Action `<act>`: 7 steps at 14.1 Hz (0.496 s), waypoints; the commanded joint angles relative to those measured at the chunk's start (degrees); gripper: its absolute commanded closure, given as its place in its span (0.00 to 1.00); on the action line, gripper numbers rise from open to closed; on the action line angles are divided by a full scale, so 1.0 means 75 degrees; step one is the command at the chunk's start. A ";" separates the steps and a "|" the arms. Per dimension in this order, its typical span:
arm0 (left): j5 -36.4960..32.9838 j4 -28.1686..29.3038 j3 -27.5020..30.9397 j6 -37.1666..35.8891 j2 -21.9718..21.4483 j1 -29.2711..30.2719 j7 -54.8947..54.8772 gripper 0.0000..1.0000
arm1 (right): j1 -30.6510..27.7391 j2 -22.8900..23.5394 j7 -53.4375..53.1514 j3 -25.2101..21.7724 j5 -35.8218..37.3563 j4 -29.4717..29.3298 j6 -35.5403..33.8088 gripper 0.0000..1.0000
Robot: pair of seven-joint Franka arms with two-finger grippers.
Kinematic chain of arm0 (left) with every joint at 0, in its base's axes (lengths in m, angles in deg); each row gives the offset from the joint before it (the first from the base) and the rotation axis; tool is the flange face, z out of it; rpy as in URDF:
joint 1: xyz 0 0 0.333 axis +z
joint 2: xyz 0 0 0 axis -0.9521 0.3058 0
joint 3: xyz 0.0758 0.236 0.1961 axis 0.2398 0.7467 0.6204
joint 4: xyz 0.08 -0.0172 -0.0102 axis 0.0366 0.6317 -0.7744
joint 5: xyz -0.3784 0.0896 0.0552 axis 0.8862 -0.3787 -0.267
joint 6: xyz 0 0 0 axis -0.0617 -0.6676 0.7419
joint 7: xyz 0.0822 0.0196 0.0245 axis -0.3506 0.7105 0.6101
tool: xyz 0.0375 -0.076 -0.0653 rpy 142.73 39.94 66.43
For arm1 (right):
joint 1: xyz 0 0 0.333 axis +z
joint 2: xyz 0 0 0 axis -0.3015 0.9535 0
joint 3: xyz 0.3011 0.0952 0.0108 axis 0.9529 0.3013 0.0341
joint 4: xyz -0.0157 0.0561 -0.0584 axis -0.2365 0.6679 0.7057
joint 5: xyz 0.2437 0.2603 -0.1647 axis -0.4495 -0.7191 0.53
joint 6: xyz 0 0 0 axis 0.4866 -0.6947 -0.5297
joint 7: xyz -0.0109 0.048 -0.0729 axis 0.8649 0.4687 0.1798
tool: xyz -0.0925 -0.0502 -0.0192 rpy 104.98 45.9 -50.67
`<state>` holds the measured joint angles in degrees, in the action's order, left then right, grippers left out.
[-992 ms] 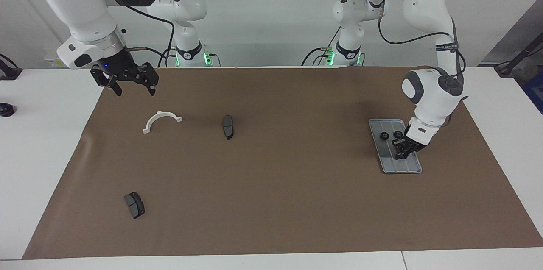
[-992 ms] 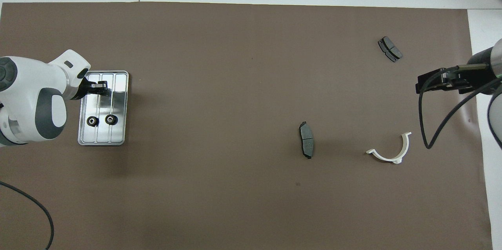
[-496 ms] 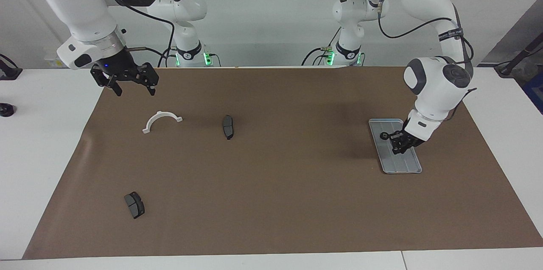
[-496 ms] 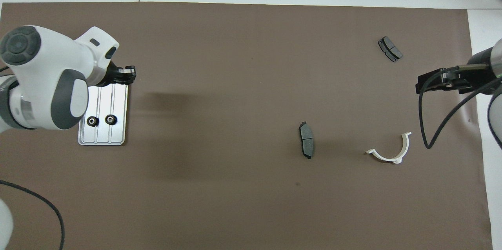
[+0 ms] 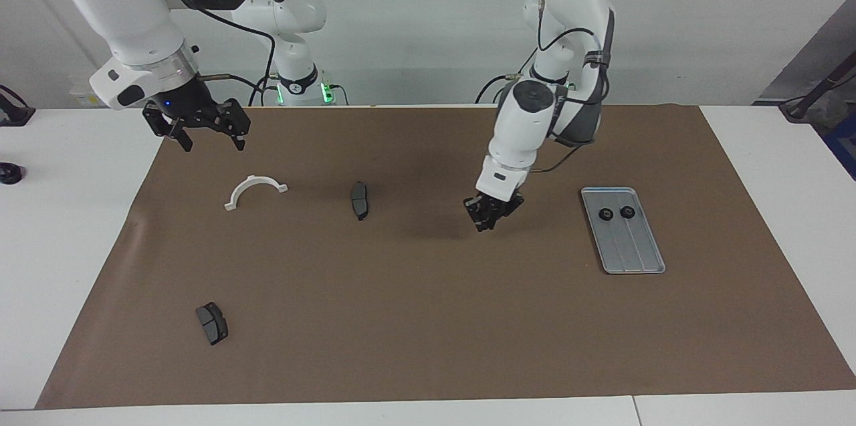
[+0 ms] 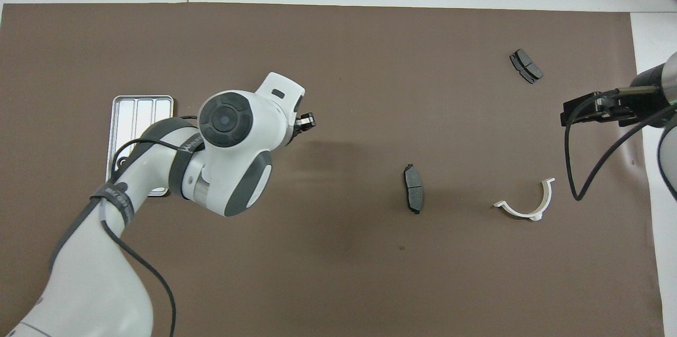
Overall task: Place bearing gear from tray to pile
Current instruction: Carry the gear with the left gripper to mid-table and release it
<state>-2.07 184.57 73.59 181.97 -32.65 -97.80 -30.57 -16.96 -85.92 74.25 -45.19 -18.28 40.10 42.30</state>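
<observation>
**Left gripper up over the mat, two gears in the tray**

The bench [image 5: 60, 225] carries a brown mat [image 5: 428, 319]. The tray [image 5: 635, 252] lies on it toward the left arm's end, with two black gears [image 5: 616, 213] side by side in the part nearest the robots. The left gripper [image 5: 486, 217] hangs over bare mat between the tray and a dark brake pad [image 5: 359, 200]; whether its fingers hold anything I cannot tell. The right gripper [image 5: 208, 134] waits in the air with fingers spread apart and holding nothing, over the mat's edge near a white half-ring [image 5: 255, 190]. A second brake pad [image 5: 212, 323] lies farthest from the robots.
</observation>
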 commanded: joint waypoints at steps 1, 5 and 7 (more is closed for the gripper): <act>-0.0001 -0.0271 0.0153 0.0724 0.0675 -0.0288 0.0343 1.00 | -0.0032 -0.0167 0.0110 0.0013 -0.0116 0.0171 -0.0030 0.00; 0.0012 -0.0554 0.0153 0.0855 0.1064 -0.0535 0.0566 0.59 | -0.0032 -0.0167 0.0110 0.0013 -0.0116 0.0159 -0.0030 0.00; 0.0012 -0.0554 0.0176 0.0680 0.1041 -0.0547 0.0671 0.00 | -0.0032 -0.0167 0.0110 0.0013 -0.0116 0.0171 -0.0030 0.00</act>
<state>-2.04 181.56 73.68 188.03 -25.02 -100.60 -27.14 -16.96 -85.93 74.25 -45.19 -18.28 40.10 42.30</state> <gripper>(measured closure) 0.595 0.000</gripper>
